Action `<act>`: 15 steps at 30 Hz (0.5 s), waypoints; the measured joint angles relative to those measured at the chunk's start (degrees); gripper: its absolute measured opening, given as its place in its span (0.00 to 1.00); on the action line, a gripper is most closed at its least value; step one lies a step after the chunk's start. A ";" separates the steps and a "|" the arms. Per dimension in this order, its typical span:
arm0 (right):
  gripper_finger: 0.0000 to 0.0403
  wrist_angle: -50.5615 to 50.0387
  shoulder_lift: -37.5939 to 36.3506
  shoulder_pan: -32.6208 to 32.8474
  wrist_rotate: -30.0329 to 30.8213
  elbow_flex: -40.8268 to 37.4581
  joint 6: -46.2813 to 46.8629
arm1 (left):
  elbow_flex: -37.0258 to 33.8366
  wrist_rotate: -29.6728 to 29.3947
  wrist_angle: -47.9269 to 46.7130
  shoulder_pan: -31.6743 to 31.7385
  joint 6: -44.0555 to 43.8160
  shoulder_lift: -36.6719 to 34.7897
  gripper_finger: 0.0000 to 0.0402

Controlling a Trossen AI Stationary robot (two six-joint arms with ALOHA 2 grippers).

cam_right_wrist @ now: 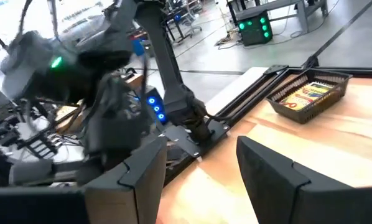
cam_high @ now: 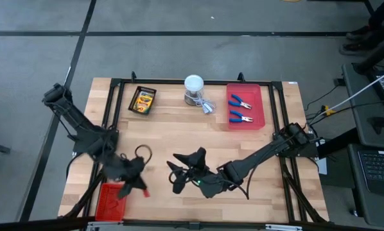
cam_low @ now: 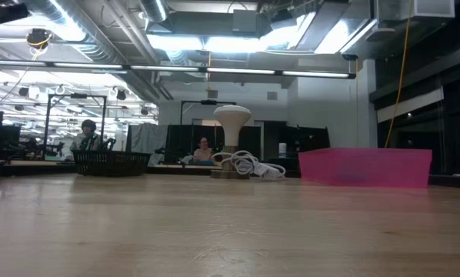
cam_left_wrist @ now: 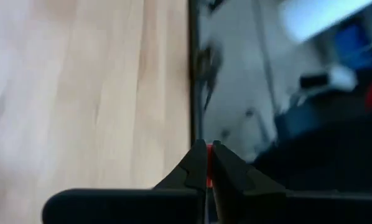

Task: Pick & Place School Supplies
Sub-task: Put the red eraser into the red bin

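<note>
1. The left gripper (cam_high: 142, 190) is being held well above the table's near left edge, just beside the flat red tray (cam_high: 110, 200) in the near left corner. In the left wrist view its fingers (cam_left_wrist: 197, 167) are being pressed together on a thin sliver of red (cam_left_wrist: 208, 180); what that sliver is cannot be told, since most of it is being hidden by the finger tips.
2. The red tray is being partly covered by the left arm in the high view; its contents cannot be made out.
3. The right gripper (cam_high: 176, 172) is being held over the table's near middle, with its fingers (cam_right_wrist: 142, 168) half open and nothing between them.
4. The left arm is being shown blurred in the right wrist view, so its details are hard to read.
5. Neither gripper is being caught by the low view; only bare wooden table (cam_low: 230, 231) is being shown up close.
6. A black basket (cam_high: 142, 100) at the far left is being used to hold crayon boxes (cam_high: 143, 99); how many are inside cannot be told. Printed yellow-orange packaging (cam_right_wrist: 307, 94) is being seen in it from the right wrist.
7. A white round-topped container (cam_high: 194, 88) is standing at the far middle, with a white cord (cam_low: 249, 165) coiled at its base.
8. Two blue-handled pliers (cam_high: 241, 108) are lying apart in the pink tray (cam_high: 255, 106) at the far right; in the low view they are being hidden by the tray wall (cam_low: 365, 167).
9. Two people are being seen far behind the table in the low view, too small for detail.
</note>
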 joint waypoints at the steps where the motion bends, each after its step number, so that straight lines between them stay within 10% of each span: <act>1: 0.49 -0.47 0.00 0.11 0.05 0.00 0.30 | 0.02 0.04 -2.63 -1.84 -2.13 0.00 0.01; 15: 0.49 -26.44 0.09 6.73 -5.00 -0.09 25.43 | 0.02 -4.89 -19.04 -28.18 -34.75 0.93 0.01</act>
